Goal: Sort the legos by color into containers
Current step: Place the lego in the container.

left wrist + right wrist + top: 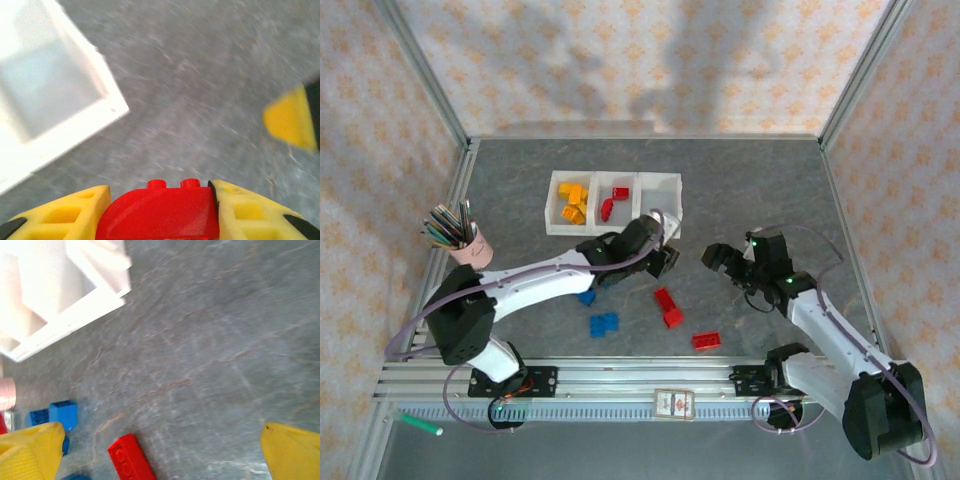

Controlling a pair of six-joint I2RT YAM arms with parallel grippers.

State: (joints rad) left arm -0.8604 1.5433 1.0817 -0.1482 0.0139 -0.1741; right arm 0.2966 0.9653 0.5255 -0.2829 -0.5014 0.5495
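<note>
My left gripper (158,194) is shut on a red lego (160,212) with a rounded side, its two studs pointing away between the yellow fingers. From above, that gripper (666,261) hangs just in front of the containers' (665,180) right compartment. The left compartment holds yellow legos (574,203), the middle one red legos (614,201). On the table lie two red legos (668,307) (706,341) and several blue legos (604,324) (586,297). My right gripper (719,257) stands open over bare table, with nothing between its fingers (31,452).
A pink cup of pencils (460,235) stands at the left of the table. In the right wrist view a red lego (131,459) and blue legos (61,413) lie near the lower left, and the white containers' corner (75,310) is at the upper left.
</note>
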